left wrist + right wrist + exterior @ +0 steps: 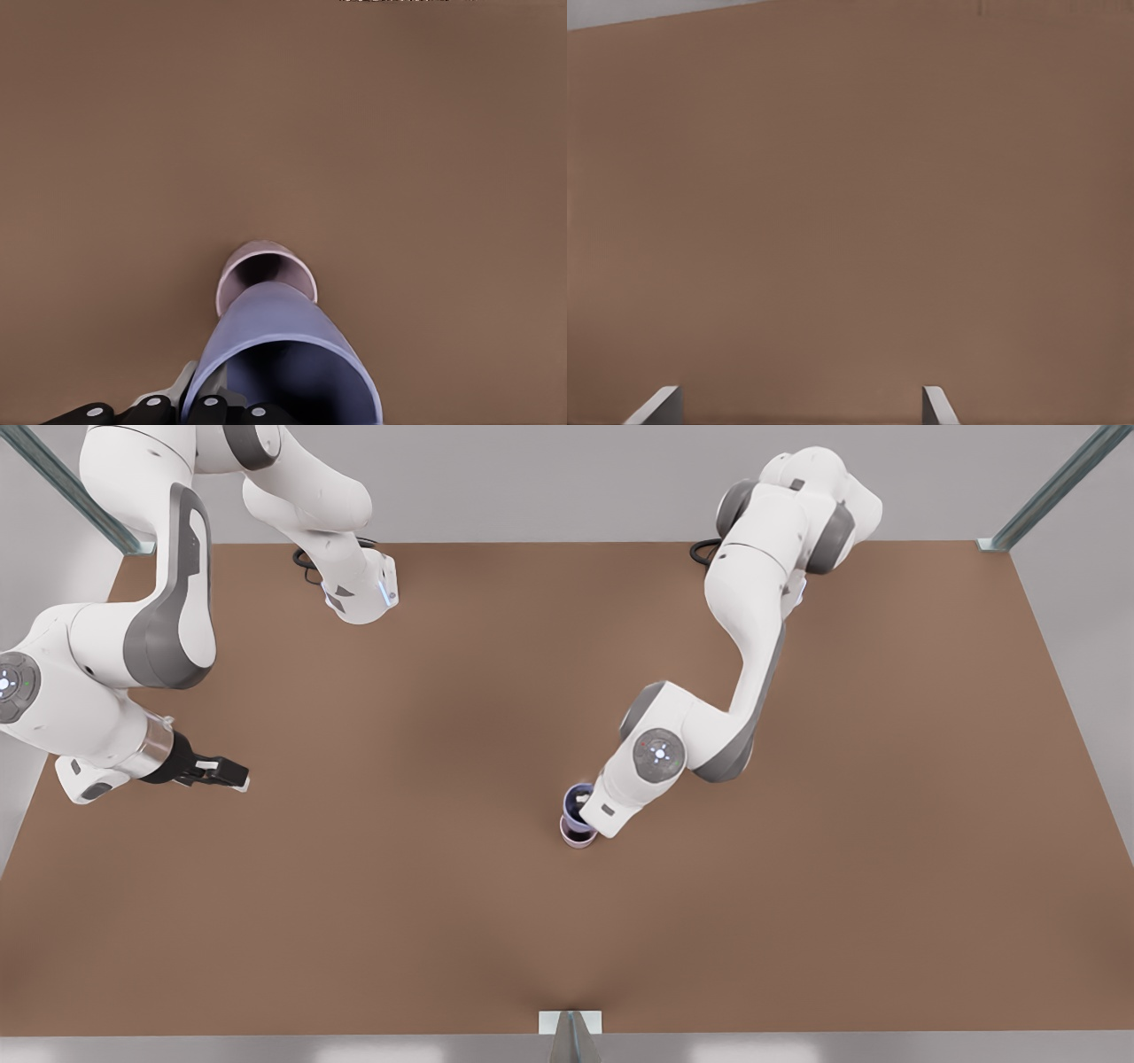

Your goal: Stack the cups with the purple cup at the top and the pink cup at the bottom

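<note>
The pink cup [576, 836] stands upright on the brown table [797, 921], a little to the front view's right of the middle. Directly above it is the purple cup [580, 794], its base at the pink cup's mouth. In the left wrist view the purple cup [283, 354] covers most of the pink cup [266, 266], whose rim shows behind it. My left gripper [588, 808] is shut on the purple cup's rim; its dark fingers [205, 411] show at the cup's edge. Far off at the front view's left, my right gripper [232, 774] waits open and holds nothing, fingertips [932, 405] wide apart.
Both arm bases stand at the table's far edge, the right arm's base [359, 593] and the left arm's base [797, 514]. Metal frame posts [1045, 496] rise at the far corners, and a small bracket [570, 1027] sits at the near edge.
</note>
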### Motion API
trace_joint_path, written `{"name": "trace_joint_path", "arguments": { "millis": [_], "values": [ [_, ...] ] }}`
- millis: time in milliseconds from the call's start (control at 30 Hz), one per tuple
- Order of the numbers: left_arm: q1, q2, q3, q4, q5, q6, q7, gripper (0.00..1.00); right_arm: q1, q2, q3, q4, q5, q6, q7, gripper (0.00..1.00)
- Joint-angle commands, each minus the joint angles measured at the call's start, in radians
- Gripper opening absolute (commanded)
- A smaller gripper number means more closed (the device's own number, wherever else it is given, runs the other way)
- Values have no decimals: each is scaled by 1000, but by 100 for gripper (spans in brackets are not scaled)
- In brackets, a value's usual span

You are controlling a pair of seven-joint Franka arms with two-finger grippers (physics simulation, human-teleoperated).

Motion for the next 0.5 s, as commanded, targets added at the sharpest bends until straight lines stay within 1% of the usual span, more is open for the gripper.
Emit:
{"name": "trace_joint_path", "arguments": {
  "millis": [0,467],
  "values": [
    [0,7,0,-1,-6,55,-308,21,0,-2,0,2,1,0,-77,100],
    [1,21,-3,-7,-5,48,-308,21,2,0,0,2,2,0,-77,100]
  ]
}}
